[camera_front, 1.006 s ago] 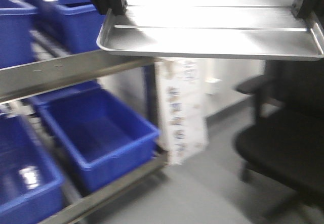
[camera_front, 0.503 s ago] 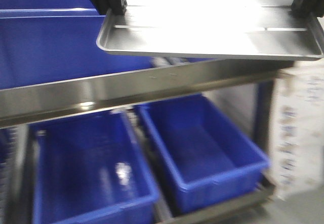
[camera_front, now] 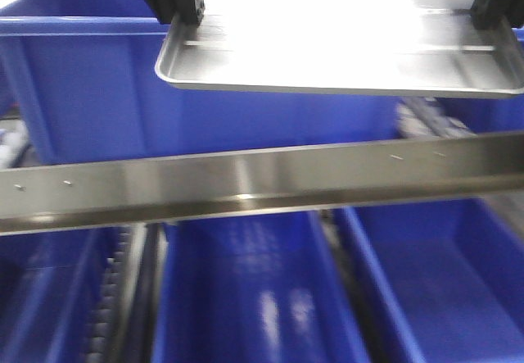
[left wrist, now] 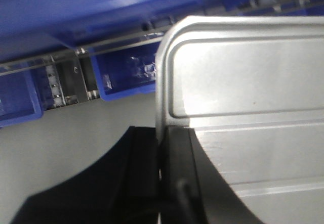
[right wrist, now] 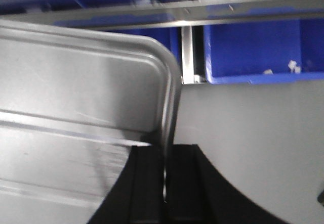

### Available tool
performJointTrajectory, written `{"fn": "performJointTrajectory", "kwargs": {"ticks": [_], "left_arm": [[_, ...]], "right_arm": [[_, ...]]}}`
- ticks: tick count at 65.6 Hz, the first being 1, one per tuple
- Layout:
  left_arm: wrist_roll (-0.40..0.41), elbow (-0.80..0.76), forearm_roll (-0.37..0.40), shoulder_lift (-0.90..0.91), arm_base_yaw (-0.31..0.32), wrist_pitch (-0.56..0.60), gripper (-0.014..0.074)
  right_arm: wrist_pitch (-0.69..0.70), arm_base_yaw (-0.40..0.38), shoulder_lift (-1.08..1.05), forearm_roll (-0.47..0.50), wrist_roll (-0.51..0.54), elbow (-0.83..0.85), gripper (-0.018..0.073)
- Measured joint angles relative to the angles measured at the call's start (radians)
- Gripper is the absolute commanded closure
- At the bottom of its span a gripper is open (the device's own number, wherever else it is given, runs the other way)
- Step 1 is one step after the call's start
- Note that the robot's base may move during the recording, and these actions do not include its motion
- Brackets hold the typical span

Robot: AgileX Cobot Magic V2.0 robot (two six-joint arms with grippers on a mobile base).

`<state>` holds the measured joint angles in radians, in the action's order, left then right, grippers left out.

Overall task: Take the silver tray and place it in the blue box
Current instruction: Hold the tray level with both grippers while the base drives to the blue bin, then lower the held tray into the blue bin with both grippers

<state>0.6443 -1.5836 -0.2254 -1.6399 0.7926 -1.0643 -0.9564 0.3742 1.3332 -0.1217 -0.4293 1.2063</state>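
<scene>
The left hand (left wrist: 161, 176) is closed tight on the left short rim of the silver tray (camera_front: 327, 52), and the right hand (right wrist: 164, 176) pinches the opposite short rim the same way. The tray hangs between them in the air, floor up and roughly level. Its long axis runs left to right, with the ribs along it. Directly behind it rises the wall of the blue box (camera_front: 90, 93). Below its near edge a steel shelf rail (camera_front: 262, 183) crosses the view, with the lower blue crates (camera_front: 246, 297) underneath.
</scene>
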Motion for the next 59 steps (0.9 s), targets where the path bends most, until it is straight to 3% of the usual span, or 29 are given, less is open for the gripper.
{"fn": "performJointTrajectory", "kwargs": {"ticks": [59], "left_arm": [[0.0, 0.0, 0.0, 0.0, 0.0, 0.0, 0.0701]], "right_arm": [[0.002, 0.0, 0.0, 0.0, 0.0, 0.0, 0.0501]]}}
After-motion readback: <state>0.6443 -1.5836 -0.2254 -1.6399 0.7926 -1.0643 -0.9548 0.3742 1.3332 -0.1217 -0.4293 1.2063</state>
